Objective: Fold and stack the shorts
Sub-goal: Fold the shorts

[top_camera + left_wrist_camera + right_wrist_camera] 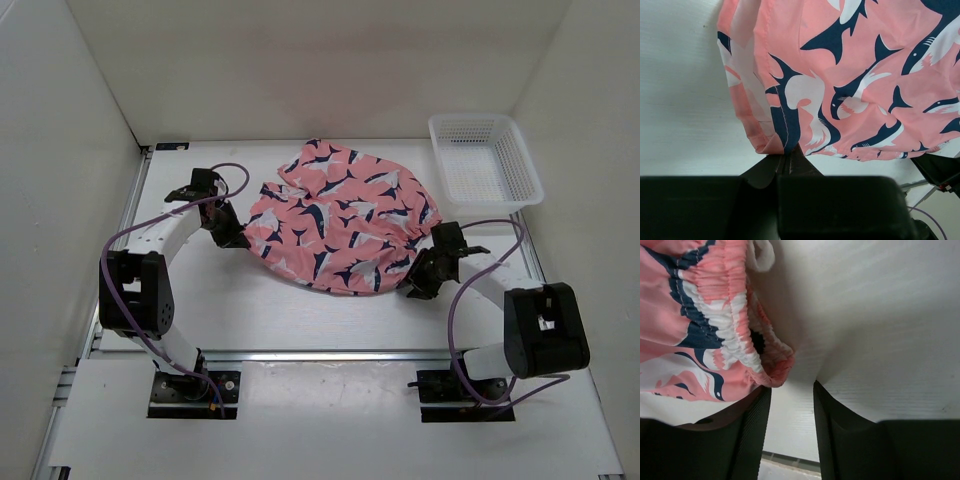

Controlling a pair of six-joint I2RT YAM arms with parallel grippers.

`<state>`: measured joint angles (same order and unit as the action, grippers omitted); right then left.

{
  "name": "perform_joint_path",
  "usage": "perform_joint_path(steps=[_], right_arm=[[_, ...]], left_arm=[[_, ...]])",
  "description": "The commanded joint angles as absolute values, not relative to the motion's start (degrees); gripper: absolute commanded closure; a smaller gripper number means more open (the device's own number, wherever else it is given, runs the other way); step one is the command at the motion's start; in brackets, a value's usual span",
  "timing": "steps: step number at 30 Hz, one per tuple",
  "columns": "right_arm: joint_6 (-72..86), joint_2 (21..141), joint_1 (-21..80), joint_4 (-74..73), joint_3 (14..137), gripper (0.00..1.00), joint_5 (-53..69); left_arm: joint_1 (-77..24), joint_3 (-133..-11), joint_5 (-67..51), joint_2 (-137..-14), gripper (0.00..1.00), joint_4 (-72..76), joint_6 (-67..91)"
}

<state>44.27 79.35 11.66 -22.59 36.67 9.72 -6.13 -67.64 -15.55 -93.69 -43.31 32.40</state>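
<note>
While the shorts lie spread and rumpled in the middle of a white desk, two robot arms reach in to them from the near edge. They are salmon-pink cloth, printed all over with navy and white sharks.

From the left, the left arm bends in to the left edge of the cloth. The left jaws are clenched on a corner of the hem. In the left wrist view, the pink hem is pinched right at the dark fingertips, and the rest of the fabric fans away across the desk.

At the near right edge of the shorts, the right arm reaches the gathered elastic waistband. The right jaws stand parted, with bare desk showing between the two dark fingers. The waistband's edge droops over the top of one finger but does not sit between them, so these jaws grasp nothing.

Standing at the far right corner of the desk is a white mesh basket, near the right edge of the shorts.
</note>
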Motion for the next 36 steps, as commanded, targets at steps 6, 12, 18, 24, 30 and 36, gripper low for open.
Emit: perform_joint_path(steps=[6, 12, 18, 24, 30, 36], right_arm=[[43.9, 83.0, 12.0, -17.8, 41.0, 0.53, 8.0], [43.9, 85.0, 12.0, -16.6, 42.8, 0.51, 8.0], [45.0, 85.3, 13.2, -14.2, 43.9, 0.51, 9.1], [45.0, 88.8, 15.0, -14.2, 45.6, 0.48, 8.3], [45.5, 92.9, 16.7, -14.2, 46.8, 0.51, 5.4], [45.0, 99.1, 18.9, -16.4, 51.1, 0.72, -0.8]], left_arm=[[-6.3, -70.8, -14.7, -93.7, 0.9, -44.2, 32.1], [-6.3, -71.3, -14.7, -94.2, 0.9, -44.2, 32.1], [-6.3, -71.8, -14.7, -94.7, 0.9, -44.7, 32.1], [-6.3, -71.8, -14.2, -94.7, 0.9, -44.7, 32.1], [-6.9, -71.8, -14.2, -95.3, 0.9, -44.7, 32.1], [-6.9, -71.8, -14.2, -95.3, 0.9, -44.7, 32.1]])
